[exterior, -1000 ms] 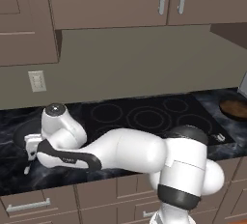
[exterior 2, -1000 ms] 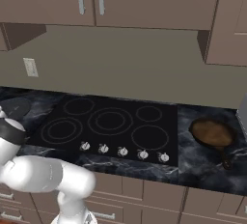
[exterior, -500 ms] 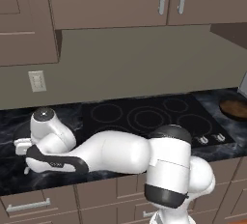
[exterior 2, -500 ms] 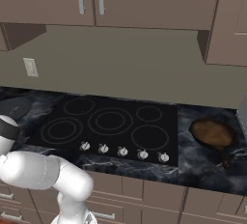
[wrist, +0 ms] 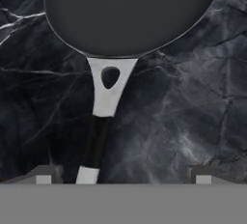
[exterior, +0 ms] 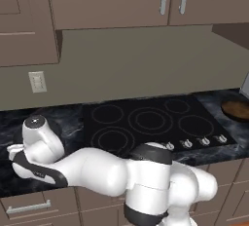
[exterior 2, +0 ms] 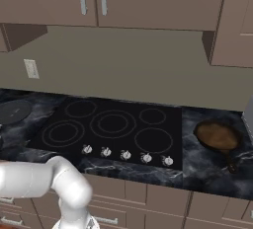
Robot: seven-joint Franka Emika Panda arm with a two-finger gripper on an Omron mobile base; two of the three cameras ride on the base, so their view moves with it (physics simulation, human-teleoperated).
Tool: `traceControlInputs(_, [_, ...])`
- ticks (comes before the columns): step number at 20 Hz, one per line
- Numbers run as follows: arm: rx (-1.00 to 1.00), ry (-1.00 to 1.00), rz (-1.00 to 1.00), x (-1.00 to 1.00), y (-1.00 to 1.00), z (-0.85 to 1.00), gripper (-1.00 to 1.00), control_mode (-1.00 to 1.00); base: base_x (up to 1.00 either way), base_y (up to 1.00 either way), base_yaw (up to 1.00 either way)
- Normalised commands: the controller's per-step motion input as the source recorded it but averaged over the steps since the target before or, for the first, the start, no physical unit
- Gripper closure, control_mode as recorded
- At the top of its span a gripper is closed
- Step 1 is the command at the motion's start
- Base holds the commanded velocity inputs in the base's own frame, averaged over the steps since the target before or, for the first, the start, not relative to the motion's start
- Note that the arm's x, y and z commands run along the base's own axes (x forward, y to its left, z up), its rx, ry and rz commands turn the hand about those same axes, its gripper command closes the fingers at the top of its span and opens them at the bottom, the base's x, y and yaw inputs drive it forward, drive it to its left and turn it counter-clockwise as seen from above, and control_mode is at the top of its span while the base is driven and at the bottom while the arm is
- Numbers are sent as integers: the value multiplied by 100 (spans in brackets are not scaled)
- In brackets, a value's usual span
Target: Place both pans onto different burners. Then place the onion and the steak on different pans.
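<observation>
The arm (exterior: 92, 171) has swung further left, lower over the counter (exterior: 12, 122).

No readable txt, labels, brands or nos. anywhere in these pics.

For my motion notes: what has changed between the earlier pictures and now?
The arm swung further left and lower over the counter, out past the cooktop's left edge. Its open gripper now hangs above the dark pan's handle, gripping nothing. The brown pan stayed on the counter, right of the cooktop.
</observation>
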Motion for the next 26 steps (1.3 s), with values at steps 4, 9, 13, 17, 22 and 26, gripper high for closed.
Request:
traceControlInputs(4, [-1, 0, 0, 19, 20, -28, -100, -100, 0, 0, 0])
traceControlInputs(9, [-2, 0, 0, 27, 9, -23, -100, -100, 0, 0, 0])
traceControlInputs(13, [0, 0, 0, 30, 11, -21, -100, -100, 0, 0, 0])
traceControlInputs(17, [-1, 0, 0, 33, 18, -19, -100, -100, 0, 0, 0])
traceControlInputs(22, [0, 0, 0, 25, 26, -18, -100, -100, 0, 0, 0])
traceControlInputs(26, [0, 0, 0, 19, 29, -19, -100, -100, 0, 0, 0])
